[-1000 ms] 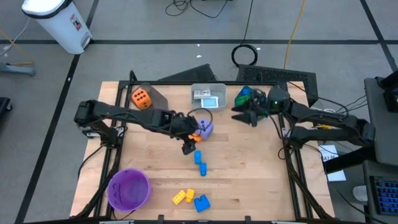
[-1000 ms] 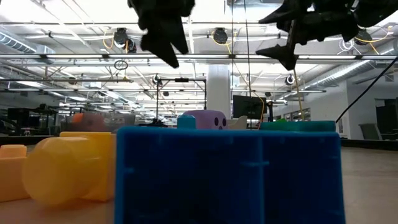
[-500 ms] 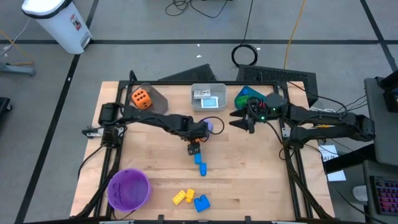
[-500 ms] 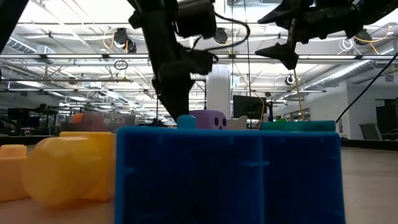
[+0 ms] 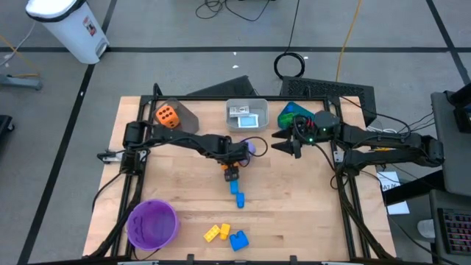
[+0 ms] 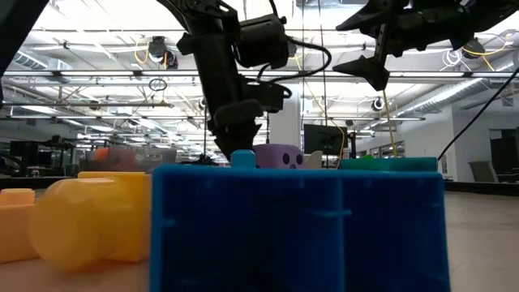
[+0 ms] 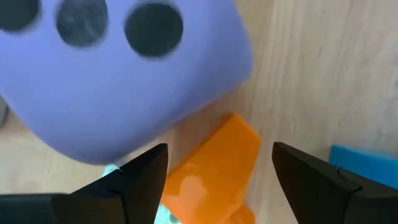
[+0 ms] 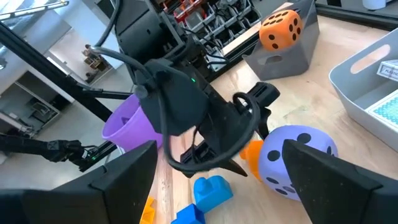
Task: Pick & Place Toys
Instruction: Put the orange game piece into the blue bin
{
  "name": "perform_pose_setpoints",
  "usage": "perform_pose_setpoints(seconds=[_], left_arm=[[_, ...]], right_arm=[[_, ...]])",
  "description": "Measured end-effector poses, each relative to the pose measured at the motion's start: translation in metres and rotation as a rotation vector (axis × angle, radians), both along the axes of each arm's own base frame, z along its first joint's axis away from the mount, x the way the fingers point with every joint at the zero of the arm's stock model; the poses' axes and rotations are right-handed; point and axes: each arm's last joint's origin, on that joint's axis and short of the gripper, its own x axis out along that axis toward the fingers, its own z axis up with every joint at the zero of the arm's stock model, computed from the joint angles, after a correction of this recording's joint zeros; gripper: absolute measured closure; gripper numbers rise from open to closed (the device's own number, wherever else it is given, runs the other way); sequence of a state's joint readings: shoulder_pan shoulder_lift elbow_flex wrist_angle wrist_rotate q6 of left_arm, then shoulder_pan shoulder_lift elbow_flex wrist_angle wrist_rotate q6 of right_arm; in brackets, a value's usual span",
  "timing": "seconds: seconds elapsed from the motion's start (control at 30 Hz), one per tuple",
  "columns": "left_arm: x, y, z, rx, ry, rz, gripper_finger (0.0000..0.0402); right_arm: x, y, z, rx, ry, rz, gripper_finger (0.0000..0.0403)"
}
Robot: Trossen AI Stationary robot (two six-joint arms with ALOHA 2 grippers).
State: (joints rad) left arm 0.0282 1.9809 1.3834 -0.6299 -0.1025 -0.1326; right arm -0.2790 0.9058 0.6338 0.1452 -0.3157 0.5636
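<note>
Left gripper [image 5: 232, 174] is at frame centre in the high view, low over the table. My fingers [image 7: 144, 176] stand apart, nothing held; in the left wrist view the orange brick [image 7: 214, 171] lies between them, not yet touched as far as I can judge. The purple die [image 7: 118, 68] fills the upper left of that view and sits against the brick's far end.

Step in hand, by my reading: take the orange brick.

Findings for a clean grasp:
- The brick lies slanted across my jaw line. I should turn the wrist so the pads meet its long flat sides.
- The die crowds one end. I should stay toward the near end, or a finger will shove the die.
- A blue brick [image 7: 364, 165] shows at the right edge, near my right finger; keep that finger clear.
- Lower until the pads bracket the brick's sides, then clench and lift straight.

Right gripper [image 5: 285, 145] waits, released, right of centre beside the teal bin [image 5: 291, 114]
</note>
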Motion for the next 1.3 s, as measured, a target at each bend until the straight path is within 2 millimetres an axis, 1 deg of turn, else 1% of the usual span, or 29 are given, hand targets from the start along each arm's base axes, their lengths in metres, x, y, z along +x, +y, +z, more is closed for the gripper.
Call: perform_pose_setpoints(seconds=[0.2,0.4,0.5,0.6,0.7,0.73,0.9,1.0,1.1,1.17,1.3], left_arm=[[-0.001,-0.001,-0.006,-0.025,0.032,-0.033,0.0108],[-0.002,0.001,-0.005,-0.013,0.049,-0.043,0.0114],[-0.002,0.001,-0.011,-0.011,0.074,-0.051,0.0144],[-0.003,0.001,-0.018,-0.017,0.106,-0.043,0.0186],[-0.004,0.0,-0.019,-0.052,0.114,-0.038,0.0229],[-0.004,-0.001,-0.019,-0.064,0.111,-0.039,0.0235],[-0.004,-0.001,-0.015,-0.104,0.096,0.02,0.0235],[-0.004,-0.002,-0.006,-0.175,0.07,0.053,0.0235],[-0.003,-0.004,0.01,-0.225,0.022,0.069,0.0235],[-0.003,-0.005,0.025,-0.237,-0.026,0.075,0.0234],[0.0,-0.005,0.069,-0.251,-0.224,0.076,0.0235]], right_arm=[[0.0,0.0,0.0,0.0,0.0,0.0,0.0067],[0.0,0.0,0.0,-0.002,0.0,0.0,0.0067],[0.0,0.0,0.0,-0.002,0.0,0.0,0.0067],[0.0,0.0,0.0,0.0,0.002,0.0,0.0067],[0.0,0.0,-0.001,0.003,0.01,0.0,0.0067],[0.0,0.0,-0.001,0.002,0.01,0.0,0.0067],[0.0,0.0,-0.002,0.005,0.02,0.0,0.0067],[0.0,0.0,-0.002,0.005,0.019,0.0,0.0067],[0.0,0.0,-0.001,0.004,0.014,0.0,0.0067],[0.0,0.0,0.0,0.001,0.005,0.0,0.0067],[0.001,0.0,0.004,-0.027,-0.041,0.007,0.0067]])
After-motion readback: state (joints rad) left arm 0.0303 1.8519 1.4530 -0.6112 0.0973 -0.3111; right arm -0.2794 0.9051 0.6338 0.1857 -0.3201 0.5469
